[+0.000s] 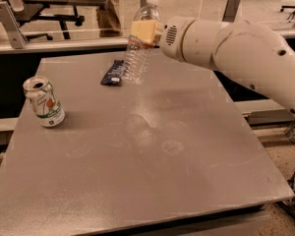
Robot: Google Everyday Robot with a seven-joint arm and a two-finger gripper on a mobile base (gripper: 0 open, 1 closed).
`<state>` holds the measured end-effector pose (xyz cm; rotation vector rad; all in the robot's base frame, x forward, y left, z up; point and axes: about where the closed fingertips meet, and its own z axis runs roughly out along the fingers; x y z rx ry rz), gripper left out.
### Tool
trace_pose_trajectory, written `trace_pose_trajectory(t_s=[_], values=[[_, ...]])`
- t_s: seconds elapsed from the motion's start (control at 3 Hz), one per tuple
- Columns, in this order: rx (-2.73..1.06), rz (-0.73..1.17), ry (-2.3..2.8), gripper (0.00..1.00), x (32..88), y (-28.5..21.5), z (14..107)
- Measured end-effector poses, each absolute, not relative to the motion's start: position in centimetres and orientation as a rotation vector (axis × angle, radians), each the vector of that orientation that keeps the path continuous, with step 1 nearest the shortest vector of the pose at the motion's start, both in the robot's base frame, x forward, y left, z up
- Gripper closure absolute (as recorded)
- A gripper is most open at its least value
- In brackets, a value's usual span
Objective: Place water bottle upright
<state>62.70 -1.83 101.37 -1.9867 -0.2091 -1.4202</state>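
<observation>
The water bottle [136, 58] is clear and ribbed with a white cap on top. It hangs nearly upright, leaning slightly, cap up, over the far middle of the grey table [152, 171]. My gripper [145, 33] comes in from the right on the white arm [236, 53] and is shut on the bottle's upper part, its tan pad covering the label area. The bottle's base is close above the table surface, just right of the dark snack wrapper [113, 73]; I cannot tell if it touches.
A white-green soda can [44, 102] stands upright at the table's left. A clear partition and rail [64, 43] run along the far edge. Black tables and a person's legs [108, 9] are behind it.
</observation>
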Motion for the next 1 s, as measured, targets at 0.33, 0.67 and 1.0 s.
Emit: trace_pose_trajectory(t_s=[0.33, 0.67, 1.0], values=[[-1.985, -1.517, -0.393, 1.00, 62.0, -2.4, 100.9], [-1.965, -1.604, -0.581, 1.00, 61.4, -2.6, 100.0], [-1.937, -1.692, -0.735, 1.00, 61.0, -2.6, 98.9]])
